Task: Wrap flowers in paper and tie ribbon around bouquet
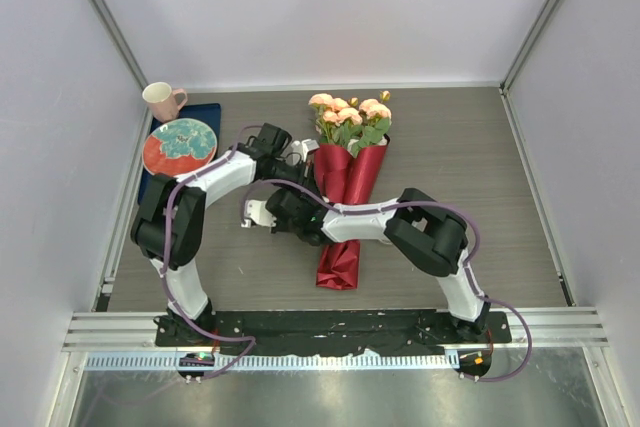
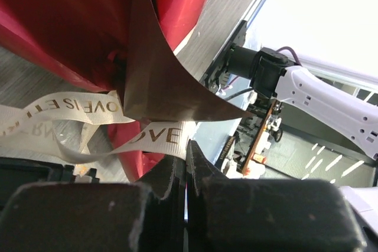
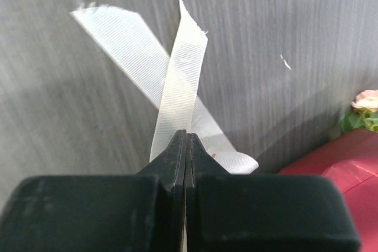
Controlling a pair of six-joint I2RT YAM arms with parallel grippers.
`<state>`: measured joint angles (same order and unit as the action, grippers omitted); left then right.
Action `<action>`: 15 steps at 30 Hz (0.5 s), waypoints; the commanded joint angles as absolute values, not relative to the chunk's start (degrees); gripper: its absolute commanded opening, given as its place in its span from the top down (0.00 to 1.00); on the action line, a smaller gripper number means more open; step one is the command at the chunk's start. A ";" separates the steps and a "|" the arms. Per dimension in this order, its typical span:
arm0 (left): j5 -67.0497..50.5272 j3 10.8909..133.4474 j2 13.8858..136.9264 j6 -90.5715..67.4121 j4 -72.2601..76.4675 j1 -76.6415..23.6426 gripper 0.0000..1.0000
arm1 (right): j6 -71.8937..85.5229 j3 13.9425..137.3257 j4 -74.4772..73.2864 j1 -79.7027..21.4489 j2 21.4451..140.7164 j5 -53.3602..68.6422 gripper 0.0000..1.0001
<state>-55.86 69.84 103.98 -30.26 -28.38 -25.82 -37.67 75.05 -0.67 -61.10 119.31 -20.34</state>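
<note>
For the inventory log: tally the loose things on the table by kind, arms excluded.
pink mug: 1
plate: 1
blue tray: 1
bouquet: 1
ribbon: 1
Total: 5

The top view is bright and even, with only soft, pale shadows on the tabletop (image 1: 450, 147). In the left wrist view the top right is washed white by glare, and the left hand (image 2: 186, 151) is a blurry black. In the right wrist view the ribbon (image 3: 180, 81) is sharp with a soft shadow beside it; the right hand (image 3: 186, 140) and flowers (image 3: 366, 101) are fuzzy.
</note>
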 commanded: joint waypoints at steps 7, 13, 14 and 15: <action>-57.75 65.92 97.83 -35.33 -27.95 -26.19 0.98 | -28.49 72.33 -4.64 -59.33 104.24 4.82 1.00; -57.39 62.76 93.96 -36.39 -26.54 -26.19 0.98 | -25.40 71.46 -5.37 -59.50 101.78 6.43 0.78; -57.39 62.58 93.69 -36.04 -26.98 -26.19 0.98 | -25.66 70.67 -4.67 -59.41 101.52 5.11 0.67; -57.31 62.67 93.78 -35.60 -27.50 -26.19 0.97 | -26.19 70.58 -4.40 -59.50 101.77 4.14 0.60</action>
<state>-58.57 64.77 95.53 -37.93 -25.32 -27.00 -28.12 69.93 -6.55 -60.93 107.66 5.56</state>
